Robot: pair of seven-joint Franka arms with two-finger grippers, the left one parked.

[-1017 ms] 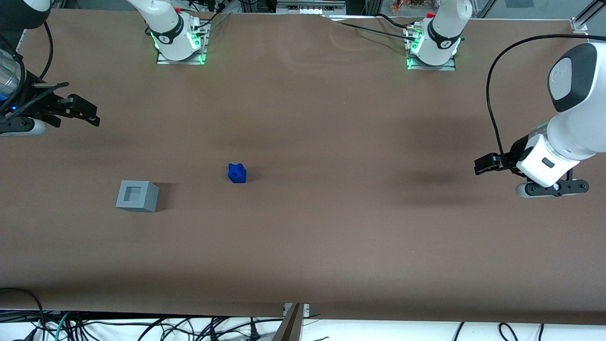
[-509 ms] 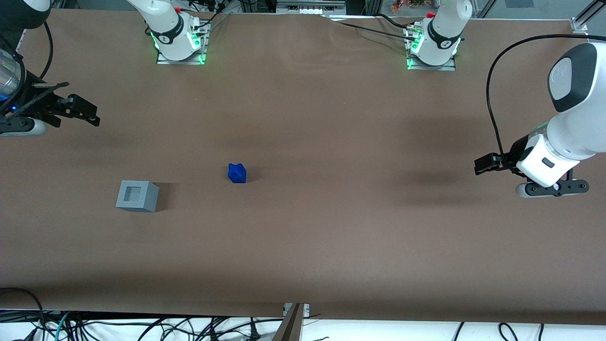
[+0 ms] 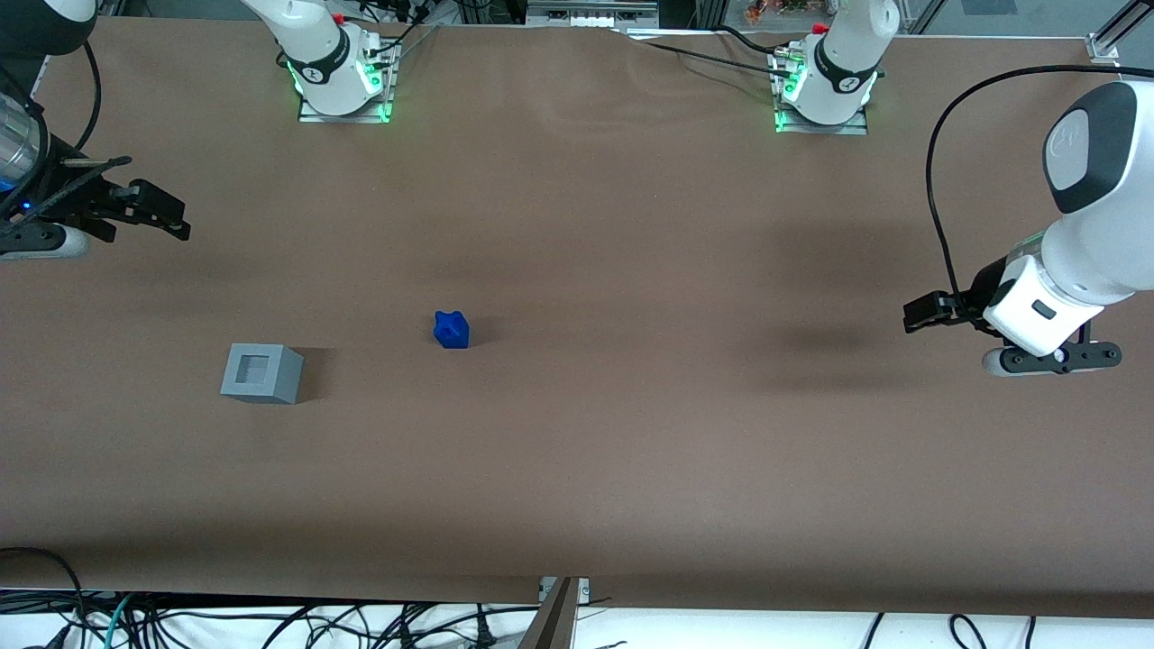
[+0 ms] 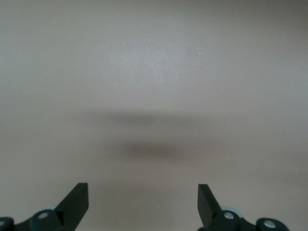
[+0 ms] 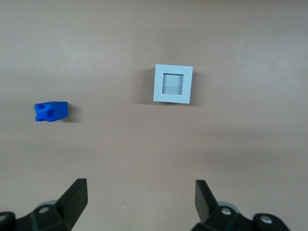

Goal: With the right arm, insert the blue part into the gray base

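The blue part (image 3: 451,330) is a small, bright block. It looks like hard plastic, so I think it is light and stiff and will not squash. It may also be a bit smooth, so it could slip or tip over if it is pinched badly. One end of it is bumpy and notched. The best place to hold it is probably on two flat sides that face away from each other, low enough that it does not twist. The bumpy end is best left alone.

The blue part lies on the brown table (image 3: 631,469), all by itself. The gray base (image 3: 260,373) is well apart from it. In the front view, the blue part sits at about three o'clock from the gray base. The base stands flat, with its square hole facing up and nothing inside it.

The gripper (image 3: 180,221) of the right arm (image 3: 27,180) hangs above the working arm's end of the table. It is well apart from both things and holds nothing. In the right wrist view, its two black fingers (image 5: 77,197) stand wide apart, so it is open.

In the front view, the blue part is at about four o'clock from the gripper. The gray base is at about five o'clock from it and nearer to the front camera. I think the task has not really begun, and the first job is to go over to the blue part and come down on it.
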